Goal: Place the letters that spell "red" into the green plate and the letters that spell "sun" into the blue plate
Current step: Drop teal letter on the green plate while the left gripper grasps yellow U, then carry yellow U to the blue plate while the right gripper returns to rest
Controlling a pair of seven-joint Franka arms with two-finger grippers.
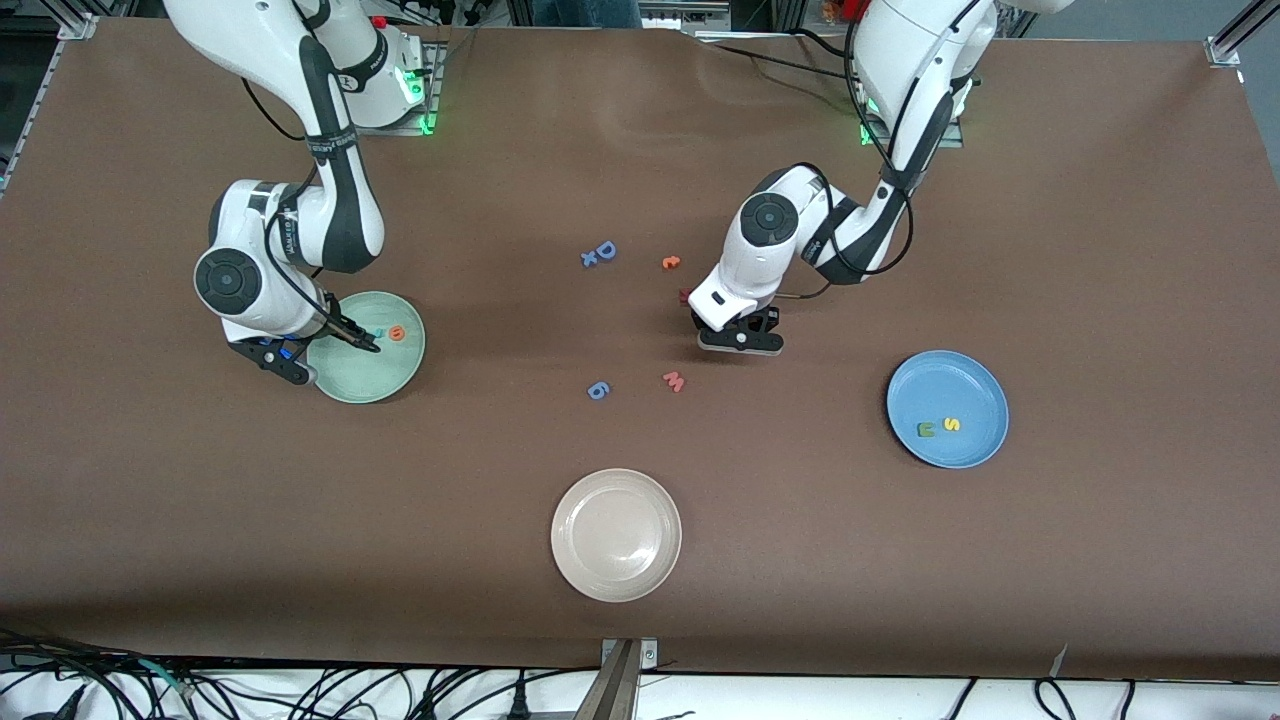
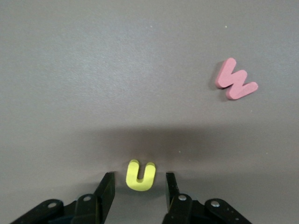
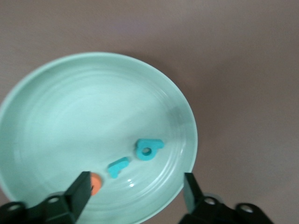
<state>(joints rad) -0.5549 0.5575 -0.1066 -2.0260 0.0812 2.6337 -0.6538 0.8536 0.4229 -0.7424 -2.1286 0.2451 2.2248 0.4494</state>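
The yellow "n" lies flat on the brown table between the fingertips of my left gripper, which is open with a gap on each side of the letter. In the front view this gripper hangs low over the table's middle and hides the letter. The blue plate holds the green "u" and the yellow "s". My right gripper is wide open and empty over the green plate. In that plate lie the teal "d", the teal "r" and the orange "e".
A pink "w" and a blue figure lie nearer the front camera than the left gripper. Farther from it are a blue "D", an orange letter and a dark red letter. A beige plate sits near the front edge.
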